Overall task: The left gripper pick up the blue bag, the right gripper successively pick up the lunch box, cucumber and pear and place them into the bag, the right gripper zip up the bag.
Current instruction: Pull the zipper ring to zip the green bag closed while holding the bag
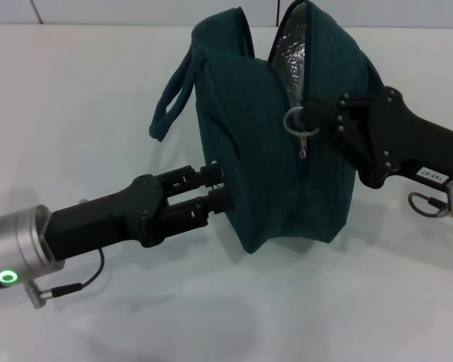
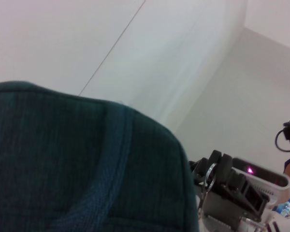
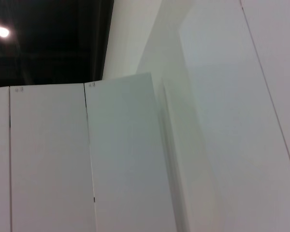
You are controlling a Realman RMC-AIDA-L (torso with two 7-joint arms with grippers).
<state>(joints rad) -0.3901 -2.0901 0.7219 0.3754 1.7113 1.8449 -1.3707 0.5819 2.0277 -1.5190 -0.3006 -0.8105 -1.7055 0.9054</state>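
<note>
We see the bag [image 1: 287,181] standing on the white bench [image 1: 75,90], the left gripper [image 1: 217,194] at its side with open fingers, and the right gripper [image 1: 317,117] with fingers closed on the zipper ring [image 1: 296,121] near the bag's open top.

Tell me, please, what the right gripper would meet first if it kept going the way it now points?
The bag, most likely. The right gripper points across at its zip seam and is already at the ring pull, so pushing on would drive it into the fabric side, with the left gripper beyond on the far side.
</note>
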